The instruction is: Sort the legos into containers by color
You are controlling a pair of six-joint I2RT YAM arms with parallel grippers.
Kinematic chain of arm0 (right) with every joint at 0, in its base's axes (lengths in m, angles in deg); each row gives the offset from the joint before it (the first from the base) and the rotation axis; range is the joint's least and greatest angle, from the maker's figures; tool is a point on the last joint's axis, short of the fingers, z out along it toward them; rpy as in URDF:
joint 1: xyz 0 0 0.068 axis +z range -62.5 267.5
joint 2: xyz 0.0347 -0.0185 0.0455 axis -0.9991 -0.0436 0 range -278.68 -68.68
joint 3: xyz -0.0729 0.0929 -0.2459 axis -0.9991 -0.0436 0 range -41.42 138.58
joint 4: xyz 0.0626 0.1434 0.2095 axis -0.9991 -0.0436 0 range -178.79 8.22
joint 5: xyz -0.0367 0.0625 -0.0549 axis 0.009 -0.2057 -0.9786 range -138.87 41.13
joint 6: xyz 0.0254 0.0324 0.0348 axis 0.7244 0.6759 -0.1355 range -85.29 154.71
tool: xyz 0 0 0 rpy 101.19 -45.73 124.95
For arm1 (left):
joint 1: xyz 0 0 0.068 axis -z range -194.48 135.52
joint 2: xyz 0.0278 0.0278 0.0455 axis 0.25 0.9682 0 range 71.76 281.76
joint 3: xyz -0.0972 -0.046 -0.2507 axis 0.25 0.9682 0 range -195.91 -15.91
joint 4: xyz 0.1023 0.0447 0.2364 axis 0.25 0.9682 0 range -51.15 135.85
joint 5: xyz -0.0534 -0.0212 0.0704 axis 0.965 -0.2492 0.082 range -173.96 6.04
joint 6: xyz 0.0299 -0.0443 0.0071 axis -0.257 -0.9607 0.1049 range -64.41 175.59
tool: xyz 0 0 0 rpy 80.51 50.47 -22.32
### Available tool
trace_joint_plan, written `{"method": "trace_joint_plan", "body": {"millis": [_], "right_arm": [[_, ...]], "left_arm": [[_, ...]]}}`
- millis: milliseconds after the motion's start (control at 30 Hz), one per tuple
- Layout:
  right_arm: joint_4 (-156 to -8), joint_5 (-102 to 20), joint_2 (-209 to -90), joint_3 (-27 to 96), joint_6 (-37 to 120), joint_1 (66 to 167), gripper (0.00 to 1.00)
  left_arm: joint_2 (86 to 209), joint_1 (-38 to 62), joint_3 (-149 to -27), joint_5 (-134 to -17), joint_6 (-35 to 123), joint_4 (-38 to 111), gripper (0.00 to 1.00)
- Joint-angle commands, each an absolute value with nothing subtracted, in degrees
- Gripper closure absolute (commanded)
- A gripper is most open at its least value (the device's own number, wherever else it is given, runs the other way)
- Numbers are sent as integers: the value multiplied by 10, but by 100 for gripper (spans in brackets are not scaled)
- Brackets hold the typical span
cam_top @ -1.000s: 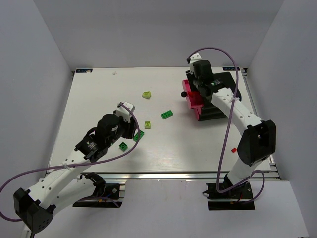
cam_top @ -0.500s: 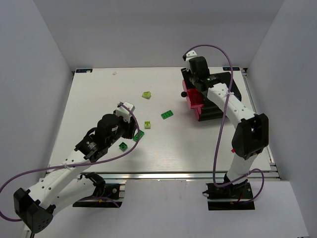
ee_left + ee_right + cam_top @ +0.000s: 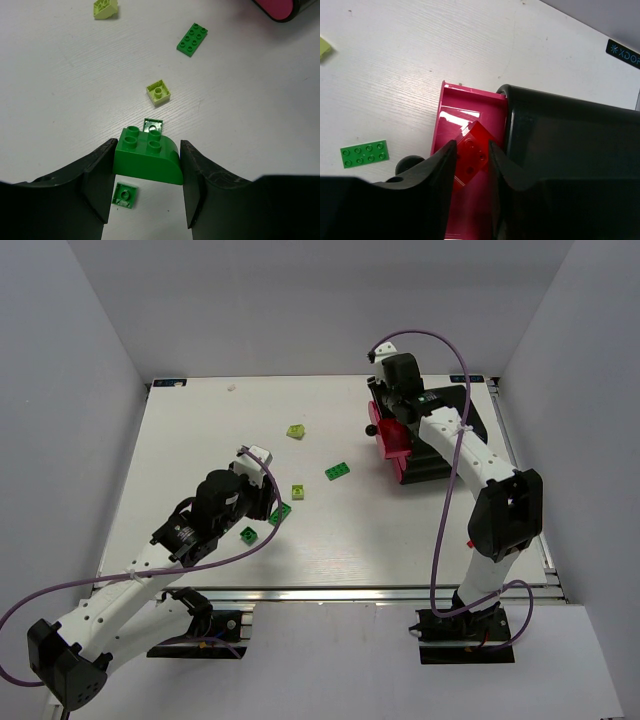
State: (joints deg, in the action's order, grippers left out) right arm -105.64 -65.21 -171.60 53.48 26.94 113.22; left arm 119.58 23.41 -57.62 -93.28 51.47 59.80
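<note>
My left gripper [image 3: 148, 167] is shut on a green round-topped lego [image 3: 145, 150], held well above the table; in the top view it [image 3: 280, 510] shows at the fingertips. Two small dark green tiles [image 3: 125, 194] [image 3: 153, 124] lie under it. Ahead lie a lime brick [image 3: 158, 93], a green plate [image 3: 192, 39] and another lime brick [image 3: 105, 7]. My right gripper [image 3: 470, 160] hangs open over the pulled-out magenta drawer [image 3: 470, 107] of the black containers [image 3: 440, 430]. A red lego [image 3: 472, 147] lies tilted in that drawer, partly behind my left finger.
The drawer's round knob [image 3: 409, 162] sticks out toward the table's middle. A small red piece [image 3: 472, 542] lies near the right arm's elbow. White walls close in the table on three sides.
The right gripper moved a little back and left over the drawer, and its jaws widened, then narrowed. The left arm and its green brick stayed still.
</note>
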Motion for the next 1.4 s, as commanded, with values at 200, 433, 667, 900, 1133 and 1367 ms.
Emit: {"method": "trace_joint_plan", "body": {"millis": [200, 433, 667, 900, 1133, 1367], "right_arm": [[-1047, -642, -1697, 526, 257, 1131, 78], [-1073, -651, -1708, 517, 242, 1130, 83], [-1081, -657, -1709, 515, 243, 1128, 79], [-1112, -615, -1710, 532, 269, 1126, 63], [-1126, -590, -1713, 546, 292, 1124, 63], [-1130, -555, -1699, 562, 301, 1126, 63]], "left_arm": [[1182, 232, -573, -937, 509, 592, 82], [1182, 232, -573, -935, 511, 592, 82], [1179, 232, -573, -934, 510, 593, 82], [1179, 232, -573, -933, 512, 591, 82], [1176, 232, -572, -932, 512, 592, 82], [1179, 232, -572, -931, 512, 591, 82]]}}
